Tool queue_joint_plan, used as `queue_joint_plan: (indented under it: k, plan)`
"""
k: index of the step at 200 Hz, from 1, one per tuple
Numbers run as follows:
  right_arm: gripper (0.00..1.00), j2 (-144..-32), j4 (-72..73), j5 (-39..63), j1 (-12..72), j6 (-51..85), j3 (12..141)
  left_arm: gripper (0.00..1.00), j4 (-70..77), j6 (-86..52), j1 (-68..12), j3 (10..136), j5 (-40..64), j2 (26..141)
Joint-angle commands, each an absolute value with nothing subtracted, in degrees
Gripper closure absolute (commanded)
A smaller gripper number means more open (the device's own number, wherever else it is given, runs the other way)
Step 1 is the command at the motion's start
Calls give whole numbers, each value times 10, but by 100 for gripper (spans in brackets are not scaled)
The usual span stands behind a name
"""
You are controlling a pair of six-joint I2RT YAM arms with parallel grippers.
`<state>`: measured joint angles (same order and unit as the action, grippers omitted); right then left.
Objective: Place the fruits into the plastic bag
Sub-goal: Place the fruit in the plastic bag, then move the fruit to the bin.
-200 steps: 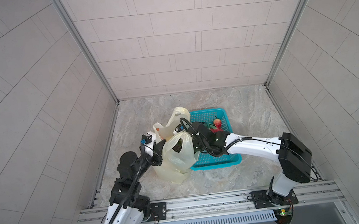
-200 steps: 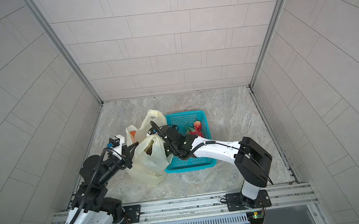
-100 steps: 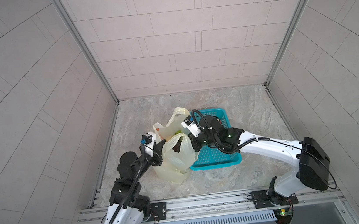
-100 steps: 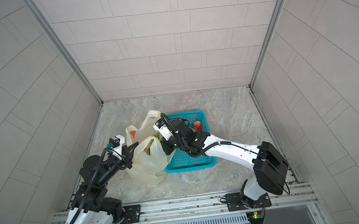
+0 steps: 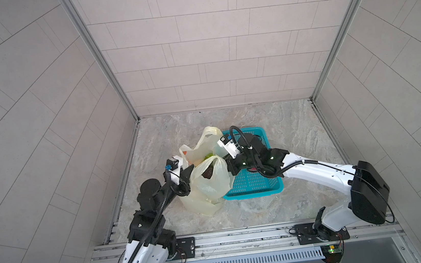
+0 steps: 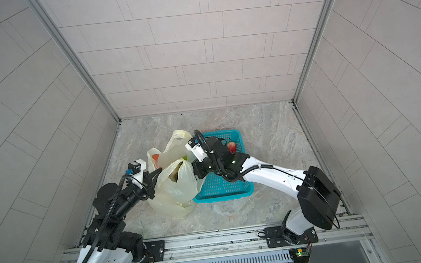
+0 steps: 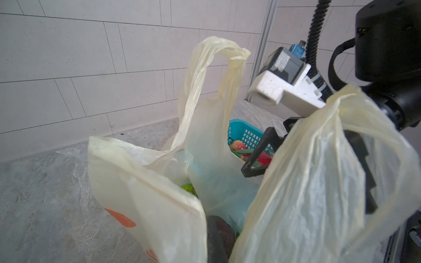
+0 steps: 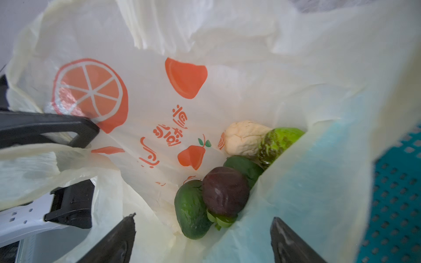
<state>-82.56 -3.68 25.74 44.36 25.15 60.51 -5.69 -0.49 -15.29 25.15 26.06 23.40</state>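
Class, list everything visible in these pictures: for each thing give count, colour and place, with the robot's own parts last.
pale-yellow translucent plastic carrier bag: one, orange prints, standing on the surface beside the basket.
teal perforated plastic basket: one, teal, on the surface.
dark green oval fruits: two, dark green, inside the bag.
blackish oval fruit: one, purple-black, inside the bag, against the dark green ones.
bumpy light green ball fruit: one, light green, inside the bag.
cream bumpy lump: one, off-white, inside the bag.
red-pink dragon fruit: at least one, in the basket.
grey marbled surface: one, grey, under everything.
left gripper: one, black fingers, shut on the bag's rim.
right gripper: one, black fingers, open over the bag's mouth.
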Motion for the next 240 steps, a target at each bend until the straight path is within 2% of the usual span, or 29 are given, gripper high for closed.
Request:
queue_joint_plan:
  k: [1,39,63,103,128,166,200,240]
  plan:
    - [11,-770,-52,265,410,259,582,100,-45,3,-154,252,262,232]
    - [11,-702,-80,255,336,258,542,100,-43,6,-154,252,264,240]
    - [11,-698,-132,185,299,242,558,100,-39,7,-154,254,265,245]
    - [14,-827,-315,39,296,164,696,100,-42,8,-154,257,266,245]
    - [15,-912,-362,-21,295,158,757,100,-46,9,-154,258,266,242]
    - [16,-1009,-456,6,298,188,820,100,-47,9,-154,257,264,240]
    - [16,-1007,-416,58,313,216,753,100,-49,12,-154,254,264,237]
    - [18,-964,-315,200,348,228,689,100,-47,10,-154,251,262,239]
